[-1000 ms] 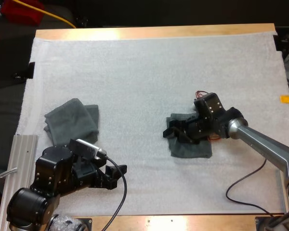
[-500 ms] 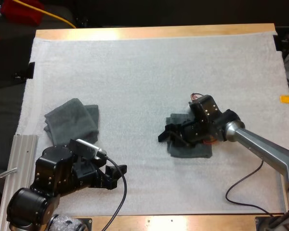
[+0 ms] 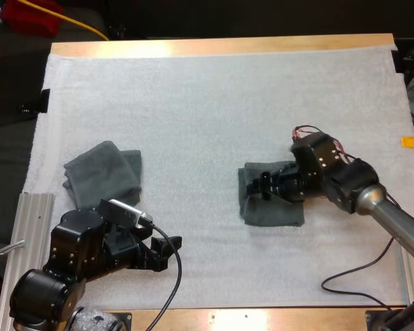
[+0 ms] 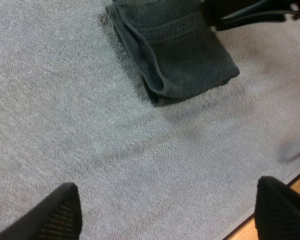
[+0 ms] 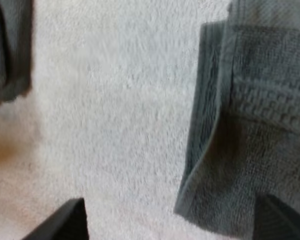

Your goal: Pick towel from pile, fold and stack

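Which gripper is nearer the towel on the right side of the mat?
Right. The right gripper is directly over that towel, fingers open; the left gripper sits far off, near the other towel.

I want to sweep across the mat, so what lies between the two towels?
Only bare mat lies between the left towel and the right towel. The high view shows this.

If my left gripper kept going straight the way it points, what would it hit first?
Likely the folded towel ahead of the left gripper, where the right gripper is; only bare white mat lies between. Its tilt is unclear, so it might touch the mat first.
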